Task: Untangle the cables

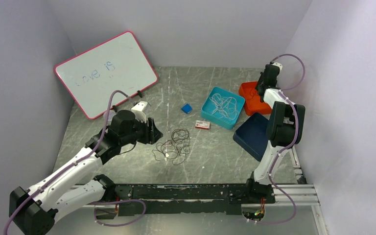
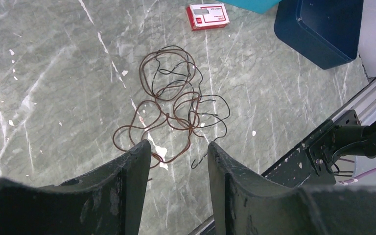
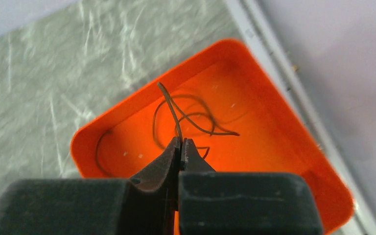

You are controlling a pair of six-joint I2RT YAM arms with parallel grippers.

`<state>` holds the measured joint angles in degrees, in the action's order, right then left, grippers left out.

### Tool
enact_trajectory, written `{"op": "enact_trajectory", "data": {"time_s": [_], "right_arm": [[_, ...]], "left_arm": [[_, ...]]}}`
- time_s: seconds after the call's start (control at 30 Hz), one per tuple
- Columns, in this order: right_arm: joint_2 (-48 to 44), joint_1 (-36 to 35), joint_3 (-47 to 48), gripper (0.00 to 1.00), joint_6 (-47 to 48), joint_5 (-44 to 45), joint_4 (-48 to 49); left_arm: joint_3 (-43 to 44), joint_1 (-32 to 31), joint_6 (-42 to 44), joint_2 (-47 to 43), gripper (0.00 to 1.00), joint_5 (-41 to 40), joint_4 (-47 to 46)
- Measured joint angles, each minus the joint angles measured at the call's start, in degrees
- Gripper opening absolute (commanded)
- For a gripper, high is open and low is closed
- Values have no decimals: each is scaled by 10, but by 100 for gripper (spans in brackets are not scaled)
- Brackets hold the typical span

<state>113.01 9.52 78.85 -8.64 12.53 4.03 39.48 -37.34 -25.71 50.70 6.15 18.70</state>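
Note:
A tangle of thin brown and black cables [image 1: 174,146] lies on the table centre; it also shows in the left wrist view [image 2: 176,105]. My left gripper [image 1: 155,131] is open and empty, just left of the tangle, its jaws [image 2: 178,147] by the tangle's left edge. My right gripper [image 3: 180,141] is shut on a thin dark cable [image 3: 169,105] that loops down into the orange tray [image 3: 298,132]. In the top view that gripper [image 1: 263,88] is over the orange tray [image 1: 247,90]. White cables [image 1: 223,104] lie in the teal tray [image 1: 206,108].
A dark blue tray [image 1: 252,134] lies by the right arm. A red-and-white card [image 1: 202,125] and a small blue block [image 1: 186,108] lie near the teal tray. A whiteboard [image 1: 105,71] leans at the back left. A metal rail [image 1: 200,192] runs along the near edge.

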Motion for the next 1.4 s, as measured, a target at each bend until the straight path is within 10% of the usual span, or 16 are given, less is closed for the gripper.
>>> {"op": "enact_trajectory", "data": {"time_s": [0.3,0.63,0.9,1.4], "right_arm": [[32,1,17,4,-28,-69,-81],[58,2,44,54,-11,-84,-126],[-28,2,40,72,0,-82,-130],[-189,-27,-55,75,-5,-26,-113]], "left_arm": [[0,0,-1,-17,51,0,11],[0,0,-7,-22,51,0,13],[2,0,-7,-22,51,0,16],[6,0,-7,-10,52,-4,23]]}}
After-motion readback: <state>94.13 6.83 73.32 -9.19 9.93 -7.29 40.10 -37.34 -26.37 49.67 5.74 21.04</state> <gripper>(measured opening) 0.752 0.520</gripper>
